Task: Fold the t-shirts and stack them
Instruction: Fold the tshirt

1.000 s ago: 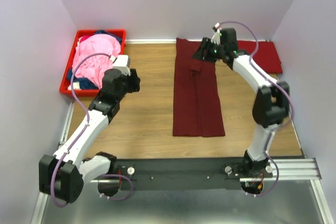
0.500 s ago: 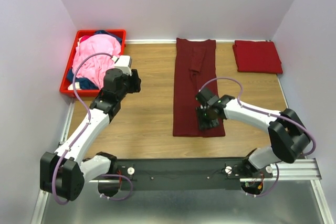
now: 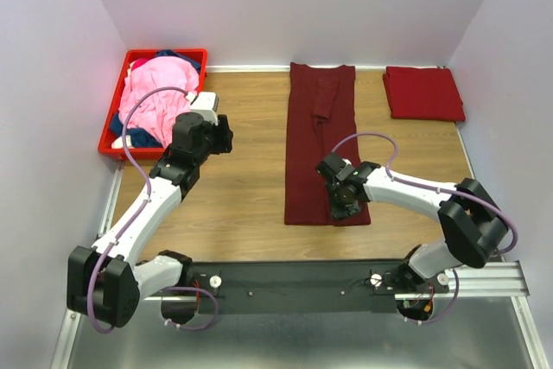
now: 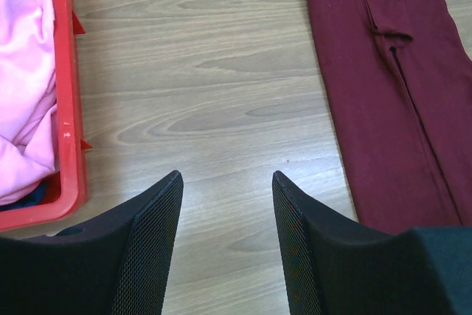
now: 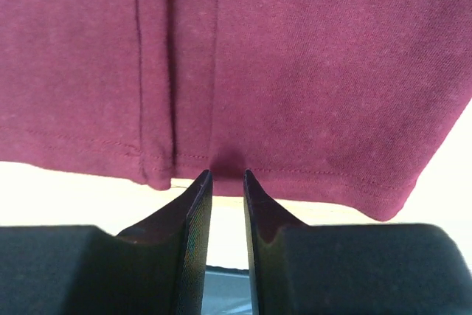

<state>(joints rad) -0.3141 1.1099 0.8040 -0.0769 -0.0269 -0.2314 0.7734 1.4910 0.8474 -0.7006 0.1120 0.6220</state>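
Observation:
A dark maroon t-shirt [image 3: 320, 144] lies folded into a long strip down the middle of the table. My right gripper [image 3: 343, 206] is low at its near hem. In the right wrist view the right gripper [image 5: 227, 173] has its fingertips at that hem of the maroon t-shirt [image 5: 295, 57], with a narrow gap between the jaws. A folded red t-shirt [image 3: 423, 92] lies at the back right. A pink t-shirt [image 3: 155, 97] is heaped over a navy one [image 3: 143, 138] in the crate. My left gripper [image 3: 220, 136] [image 4: 225, 176] hovers open over bare wood with nothing in it.
The red plastic crate [image 3: 108, 140] stands at the back left against the wall; its rim [image 4: 70, 108] is just left of my left fingers. White walls close in the table on three sides. A black rail runs along the near edge.
My right arm has swung from the shirt's far end down to its near hem, and its jaws have narrowed. The left arm has barely moved.

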